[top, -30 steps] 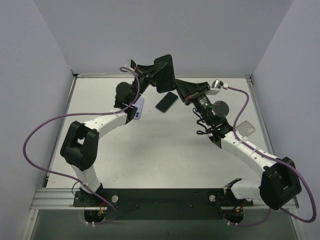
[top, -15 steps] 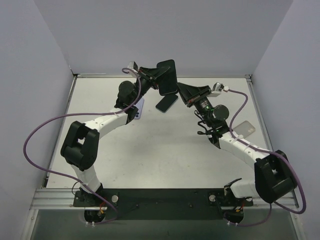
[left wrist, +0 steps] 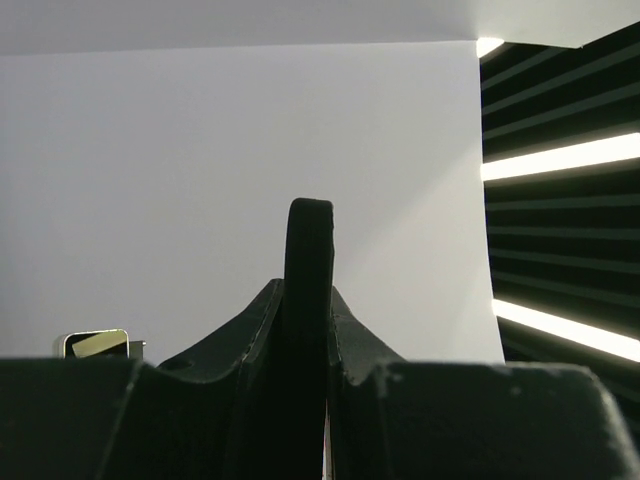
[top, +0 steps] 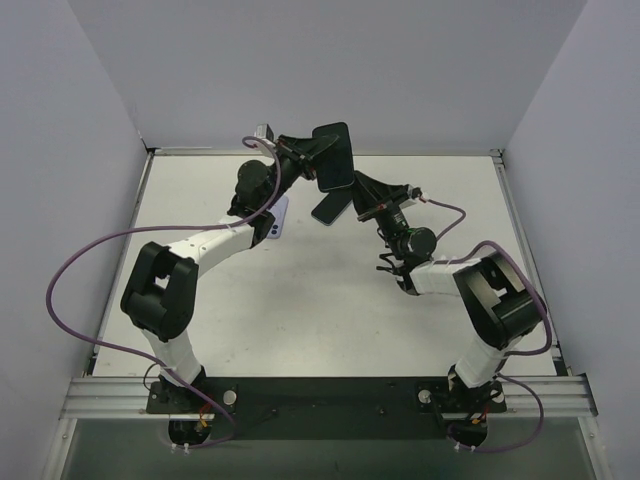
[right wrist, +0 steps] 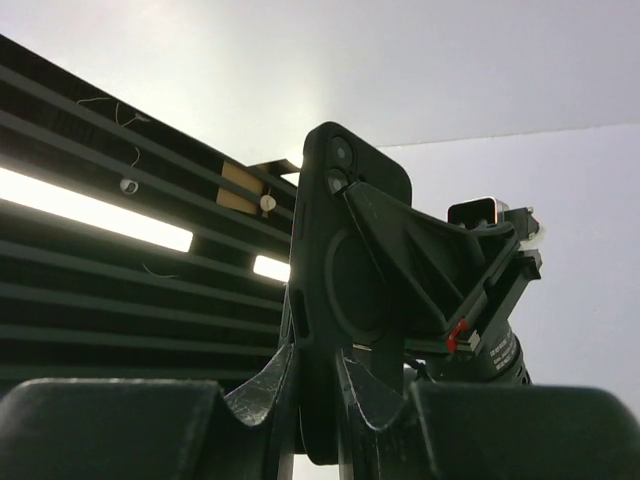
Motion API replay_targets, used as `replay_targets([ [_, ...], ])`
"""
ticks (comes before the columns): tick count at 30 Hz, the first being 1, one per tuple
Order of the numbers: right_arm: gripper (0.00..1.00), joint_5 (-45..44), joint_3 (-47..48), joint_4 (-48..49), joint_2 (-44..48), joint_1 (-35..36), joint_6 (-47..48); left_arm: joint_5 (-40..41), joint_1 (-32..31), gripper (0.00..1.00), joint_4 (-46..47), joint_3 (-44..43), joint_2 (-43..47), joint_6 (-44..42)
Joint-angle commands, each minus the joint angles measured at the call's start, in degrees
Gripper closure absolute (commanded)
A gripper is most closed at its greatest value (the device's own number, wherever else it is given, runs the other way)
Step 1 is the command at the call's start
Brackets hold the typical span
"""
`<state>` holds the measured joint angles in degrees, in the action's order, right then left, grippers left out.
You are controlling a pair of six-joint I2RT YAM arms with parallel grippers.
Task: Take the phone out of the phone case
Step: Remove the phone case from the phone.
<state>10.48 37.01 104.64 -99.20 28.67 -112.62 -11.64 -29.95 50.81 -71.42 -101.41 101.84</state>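
Nearest my right wrist camera, the right fingers [right wrist: 352, 378] were clamped on the bottom edge of the black phone case [right wrist: 345, 260], held upright in the air above the far tabletop [top: 300, 300]. Behind it the left fingers [left wrist: 270, 320] gripped its other edge. Whether the phone sat inside, I couldn't tell. I judged it best to hold one side firm and peel the rim slowly, without twisting.

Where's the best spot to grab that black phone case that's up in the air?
Pinch the black phone case across its two flat faces near an edge, coming in edge-on. It stands upright and thin, and the left pincer and right pincer both clamp it that way.
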Motion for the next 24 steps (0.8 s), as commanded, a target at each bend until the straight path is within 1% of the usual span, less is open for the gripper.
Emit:
replay_targets([
  [1,1.0,15.2,-5.6,-19.1,-3.5,5.3,9.1,-4.4,-6.7,1.0,44.3,-7.7,8.3,21.9],
  [2,1.0,15.1,-5.7,-20.4,-2.7,5.2,10.5,-4.4,-6.7,1.0,44.3,-7.6,8.4,21.9],
  [4,1.0,15.4,-5.6,-27.2,0.7,4.8,13.2,-4.4,-6.7,1.0,44.3,-7.8,8.3,21.8],
  [5,1.0,15.4,-5.3,-31.1,2.2,4.8,17.4,-4.4,-6.7,1.0,44.3,-7.7,8.3,21.9],
  [6,1.0,15.3,-4.6,-41.8,5.6,4.7,20.0,-4.4,-6.7,1.0,44.3,-7.7,8.4,21.9],
  [7,1.0,14.9,-2.2,-48.1,7.4,5.1,22.8,-4.4,-6.7,1.0,44.3,-7.7,8.5,21.9],
  [8,1.0,13.1,-0.4,-55.3,9.3,5.3,30.4,-4.4,-6.7,1.0,44.2,-7.6,8.6,22.0],
  [9,1.0,11.5,1.8,-71.6,12.3,5.6,34.2,-4.4,-6.7,1.0,44.2,-7.6,8.6,21.9],
  [11,1.0,6.9,9.6,-86.5,13.8,6.8,41.0,-4.4,-6.7,1.0,44.3,-7.6,8.6,22.0],
  [12,1.0,4.0,11.3,-94.0,14.1,7.1,44.3,-4.3,-6.7,1.0,44.3,-7.7,8.6,22.1],
  [18,1.0,-1.0,15.8,-106.5,12.5,7.4,48.2,-4.2,-6.7,1.0,44.6,-7.9,8.5,22.4],
  [23,1.0,-3.2,16.6,-109.4,11.3,7.6,50.4,-4.2,-6.6,1.0,44.6,-7.8,8.8,22.6],
  [24,0.93,-3.2,16.7,-109.6,11.0,7.6,50.6,-4.1,-6.6,1.0,44.6,-7.8,8.8,22.6],
])
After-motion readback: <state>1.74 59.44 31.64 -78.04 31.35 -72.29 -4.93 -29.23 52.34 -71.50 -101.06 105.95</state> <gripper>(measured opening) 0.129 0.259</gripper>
